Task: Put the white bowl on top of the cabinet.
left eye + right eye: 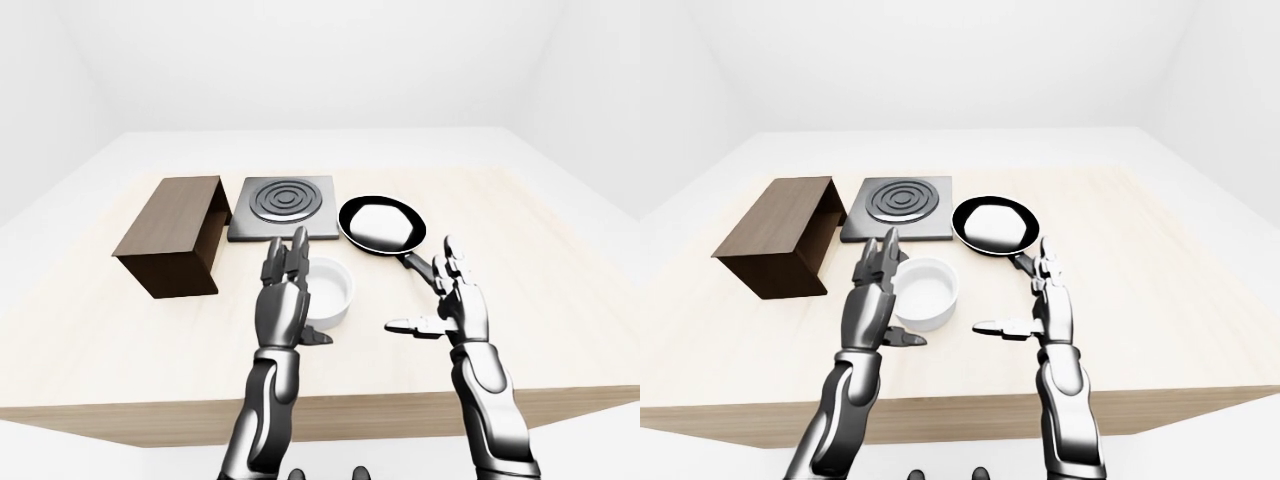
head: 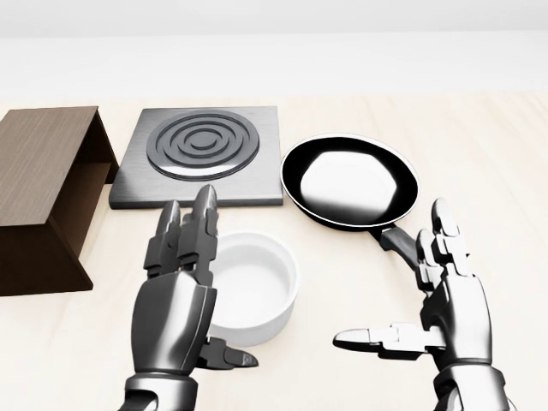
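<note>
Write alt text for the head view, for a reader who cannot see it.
A white bowl sits on a pale wooden table between two open metallic robot hands, the left hand partly covering its left side and the right hand apart at right. Above are a brown cabinet, a grey hotplate and a black frying pan.
</note>
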Tool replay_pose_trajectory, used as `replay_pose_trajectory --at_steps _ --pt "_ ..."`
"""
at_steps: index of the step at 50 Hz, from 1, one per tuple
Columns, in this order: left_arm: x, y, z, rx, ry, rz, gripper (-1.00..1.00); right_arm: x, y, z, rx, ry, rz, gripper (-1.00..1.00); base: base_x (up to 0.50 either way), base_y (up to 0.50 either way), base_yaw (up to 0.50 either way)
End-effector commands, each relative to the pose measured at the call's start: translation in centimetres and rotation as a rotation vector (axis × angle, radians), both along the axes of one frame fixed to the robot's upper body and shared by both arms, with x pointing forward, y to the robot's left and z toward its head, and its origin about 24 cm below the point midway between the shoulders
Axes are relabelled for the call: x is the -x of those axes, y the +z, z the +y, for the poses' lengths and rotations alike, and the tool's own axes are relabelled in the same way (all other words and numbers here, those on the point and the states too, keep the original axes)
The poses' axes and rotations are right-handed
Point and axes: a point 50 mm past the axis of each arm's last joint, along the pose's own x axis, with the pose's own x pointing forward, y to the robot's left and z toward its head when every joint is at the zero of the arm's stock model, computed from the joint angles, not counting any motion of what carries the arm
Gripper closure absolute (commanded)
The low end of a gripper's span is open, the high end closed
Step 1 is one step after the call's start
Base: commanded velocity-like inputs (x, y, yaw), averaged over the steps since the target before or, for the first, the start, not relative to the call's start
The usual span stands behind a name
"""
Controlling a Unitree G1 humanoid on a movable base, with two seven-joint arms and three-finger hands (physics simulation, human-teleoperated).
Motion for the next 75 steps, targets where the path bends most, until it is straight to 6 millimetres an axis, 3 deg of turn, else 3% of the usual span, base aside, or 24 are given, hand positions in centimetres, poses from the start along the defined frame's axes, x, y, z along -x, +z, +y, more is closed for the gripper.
replay_pose_trajectory --at_steps 1,11,31,53,75 --pt "-0.6 -0.8 -0.9 -0.127 0.013 -0.011 -1.0 0.1 0.4 -0.3 -0.006 -0.007 -0.019 -1.0 0.0 0.0 0.0" --pt "-0.6 -1.6 -1.6 -0.194 -0.017 0.028 -1.0 0.1 0.8 -0.5 -0.015 -0.011 -0.037 -1.0 0.0 0.0 0.0" --pt "-2.7 -3.2 -1.6 -0.246 -0.005 0.095 -1.0 0.4 1.4 -1.0 -0.03 -0.022 -0.063 -1.0 0.0 0.0 0.0" --pt "-2.9 -5.5 -1.6 -0.337 -0.02 0.175 -1.0 0.6 1.5 -0.9 -0.029 -0.019 -0.07 -1.0 0.0 0.0 0.0" --pt "-2.6 -6.6 -2.0 -0.397 -0.046 0.218 -1.0 0.7 1.5 -0.8 -0.032 -0.011 -0.069 -1.0 0.0 0.0 0.0"
